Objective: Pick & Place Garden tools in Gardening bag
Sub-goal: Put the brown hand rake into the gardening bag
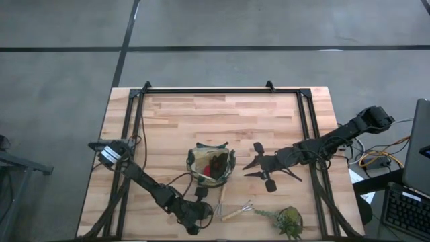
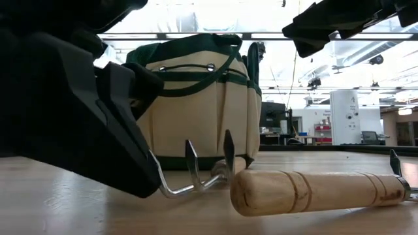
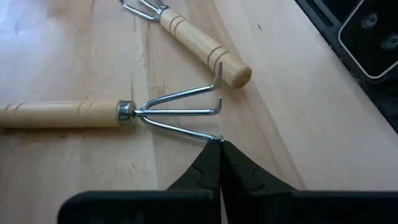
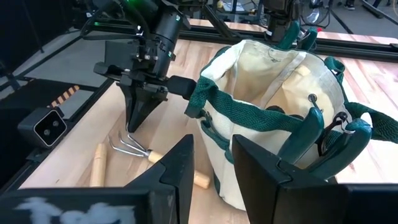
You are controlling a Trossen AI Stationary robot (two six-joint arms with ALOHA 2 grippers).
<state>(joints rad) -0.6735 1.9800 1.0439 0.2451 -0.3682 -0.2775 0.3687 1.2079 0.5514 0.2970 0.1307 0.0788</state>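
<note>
The tan gardening bag (image 1: 211,165) with its dark green rim stands upright at the table's middle and holds a red-and-black bundle (image 1: 216,163). It also shows in the low view (image 2: 196,104). Two wooden-handled tools lie on the table near the front edge: a three-tined rake (image 3: 68,114) and a fork (image 3: 199,46). My left gripper (image 3: 219,143) is shut at the rake's tines, pointing down, in front of the bag. My right gripper (image 4: 211,168) is open and empty, above the table just right of the bag. The pruning shears are tucked in the bag's side. My left gripper pinches the tip of the rake's outer tine (image 3: 211,136) between its two fingertips (image 3: 208,163). The fingers come from above, pointing down. The rake lies flat, its wooden handle (image 3: 62,114) on the table.
A green leafy plant clump (image 1: 289,220) lies at the front right. A black metal frame (image 1: 222,91) runs along the table's far edge and sides. A small camera unit (image 4: 46,127) stands at the front edge. Bare wood shows behind the bag.
</note>
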